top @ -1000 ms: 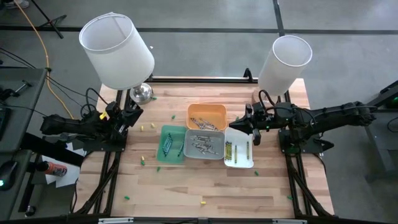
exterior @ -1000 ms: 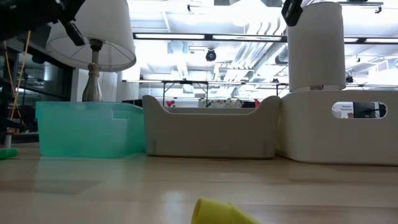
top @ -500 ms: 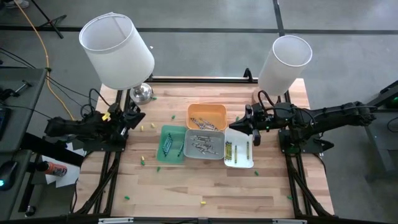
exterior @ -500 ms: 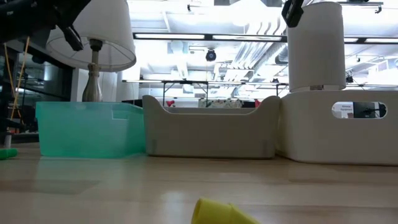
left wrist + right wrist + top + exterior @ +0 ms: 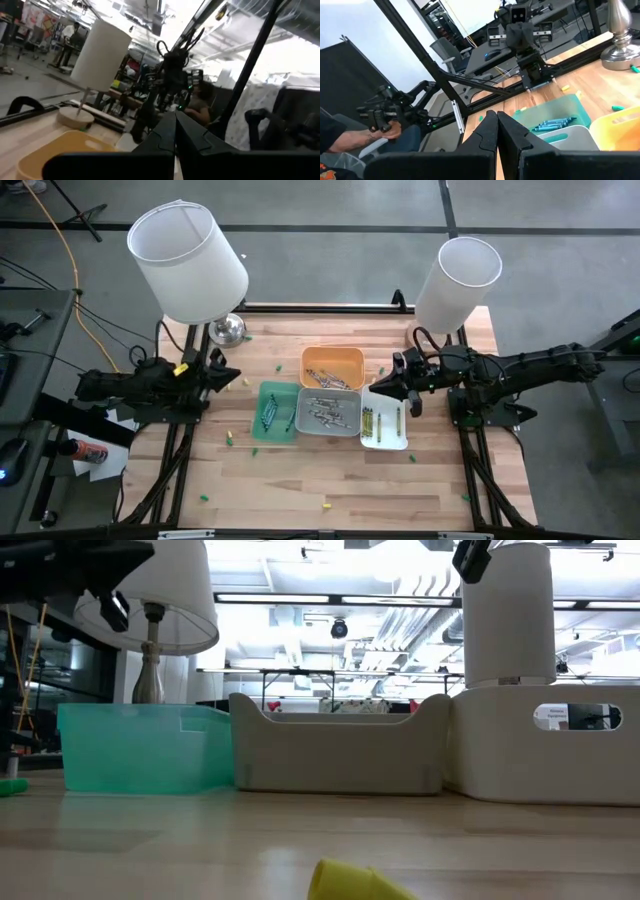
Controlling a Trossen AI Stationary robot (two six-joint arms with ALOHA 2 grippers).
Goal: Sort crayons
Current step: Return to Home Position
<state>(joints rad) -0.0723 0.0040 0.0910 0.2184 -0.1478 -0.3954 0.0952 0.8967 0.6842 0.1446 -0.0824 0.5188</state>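
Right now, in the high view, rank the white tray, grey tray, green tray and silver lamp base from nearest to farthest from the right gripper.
From the right gripper:
1. White tray, right end of the row.
2. Grey tray, middle of the row.
3. Green tray, left end.
4. Silver lamp base, back left.

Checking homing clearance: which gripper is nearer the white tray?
Right. The right gripper is at the white tray's corner nearest the orange tray. The left gripper is on the opposite side of the table, beyond the green tray.
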